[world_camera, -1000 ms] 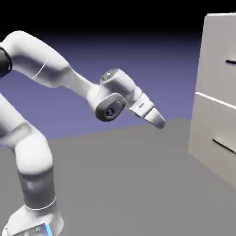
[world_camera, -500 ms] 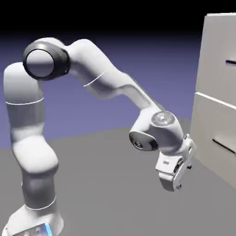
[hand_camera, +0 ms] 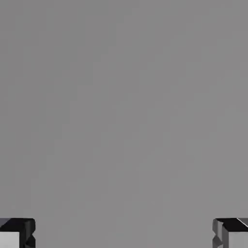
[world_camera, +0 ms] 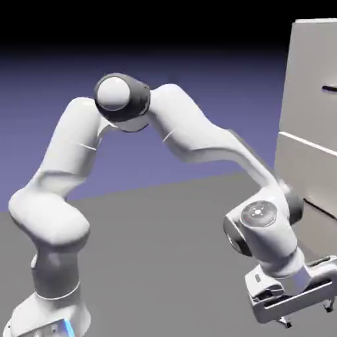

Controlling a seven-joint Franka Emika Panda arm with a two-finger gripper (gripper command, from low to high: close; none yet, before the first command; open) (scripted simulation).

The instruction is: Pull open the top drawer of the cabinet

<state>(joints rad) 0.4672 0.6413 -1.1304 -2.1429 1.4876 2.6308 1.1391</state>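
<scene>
You had the end effector [world_camera: 307, 322] low at the exterior view's lower right, pointed downward, its two fingers spread wide with nothing between them. In your hand view, the fingertips [hand_camera: 20, 232] sat far apart at the bottom corners, and the plain grey surface [hand_camera: 124, 116] filled the rest of the picture.

The cabinet [world_camera: 309, 135] stood at the exterior view's right edge, partly cut off by the frame. Its top drawer [world_camera: 308, 85] was the upper pale front, above the end effector, and it was closed, with its thin dark handle [world_camera: 329, 88] running out of the picture. Beneath it you could see the lower drawer [world_camera: 299, 172], also closed, its dark handle [world_camera: 320, 209] partly hidden behind the arm's wrist.

The white arm [world_camera: 191, 131] rose from its base [world_camera: 49, 316] at the lower left, bent at the dark-ringed elbow joint [world_camera: 122, 99], then sloped down toward the right. Your end effector hung well apart from the top drawer's handle.
</scene>
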